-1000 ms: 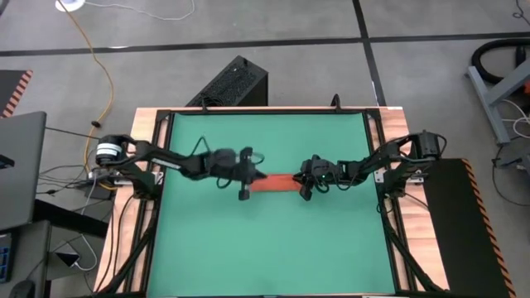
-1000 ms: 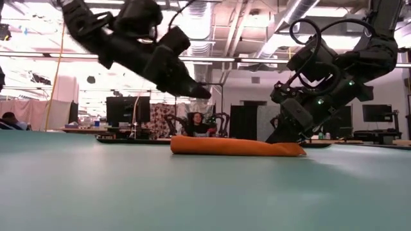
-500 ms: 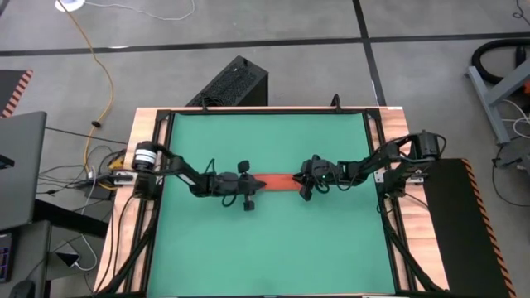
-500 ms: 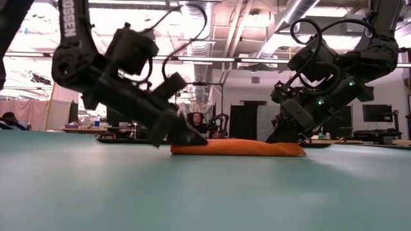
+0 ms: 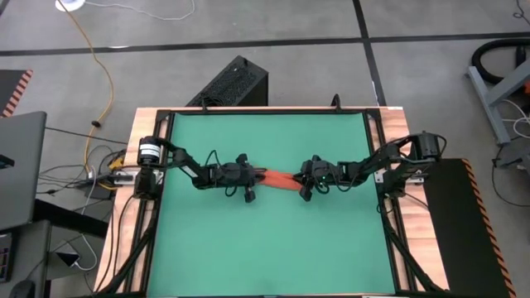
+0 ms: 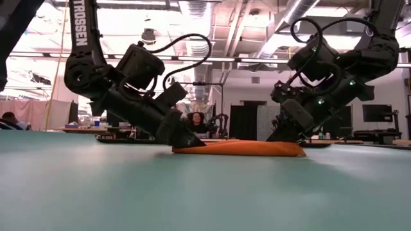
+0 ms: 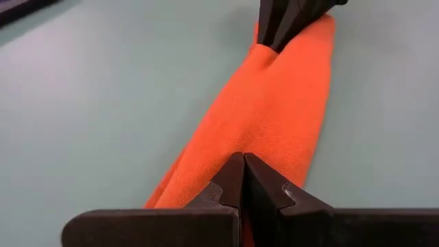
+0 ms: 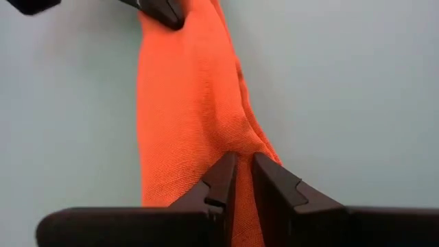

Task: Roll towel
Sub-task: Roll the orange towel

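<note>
The towel [image 5: 280,179] is an orange-red roll lying across the middle of the green mat [image 5: 265,248], long axis left to right. In the low view the towel [image 6: 247,148] tapers flat at its left end. My left gripper [image 6: 191,142] slants down onto that left end, shut. My right gripper [image 5: 301,184] slants down at the right end and is shut on cloth there. The tag is not in view. My left gripper presses its shut fingertips [image 7: 244,171] down on the towel's left end [image 7: 260,137]. It comes slanting from the table's left, along the roll. That end lies flattened on the mat. My right gripper pinches a raised fold at the towel's right end [image 8: 241,140] between its two fingers, slanting down from the table's right, along the roll. How many layers it has I cannot tell. The roll rests on the mat.
A black box [image 5: 236,83] stands beyond the table's far edge, and a laptop [image 5: 16,165] and cables lie off to the left. The mat has bare room near and far of the towel. A person [image 6: 194,120] sits in the room behind.
My left gripper has come down from above the towel's left end onto it, tipping further downward, and stayed shut. The towel's left end, rounded before, is now pressed flat. The rest of the roll has stayed in place.
</note>
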### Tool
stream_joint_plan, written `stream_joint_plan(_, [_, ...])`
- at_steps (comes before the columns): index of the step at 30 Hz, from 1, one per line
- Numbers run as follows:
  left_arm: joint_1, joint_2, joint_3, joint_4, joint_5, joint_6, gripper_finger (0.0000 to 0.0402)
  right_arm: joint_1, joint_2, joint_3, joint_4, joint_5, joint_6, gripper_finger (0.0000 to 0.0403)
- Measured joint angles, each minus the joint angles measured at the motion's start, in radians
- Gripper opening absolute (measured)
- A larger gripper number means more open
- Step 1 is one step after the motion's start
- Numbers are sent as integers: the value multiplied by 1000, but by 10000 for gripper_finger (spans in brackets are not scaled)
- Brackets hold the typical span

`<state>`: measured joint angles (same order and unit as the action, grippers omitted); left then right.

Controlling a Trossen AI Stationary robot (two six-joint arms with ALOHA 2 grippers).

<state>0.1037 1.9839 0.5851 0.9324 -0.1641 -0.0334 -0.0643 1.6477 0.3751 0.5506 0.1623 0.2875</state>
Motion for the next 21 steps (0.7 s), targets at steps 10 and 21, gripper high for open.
stream_joint_plan(10, [32, -3, 1, -54, 92, -82, 0, 29, -230, -25, -19, 107, -49, 75])
stream_joint_plan(21, [32, -1, 0, -43, 99, -161, 0, 180, -118, -114, 381, 215, -86, 75])
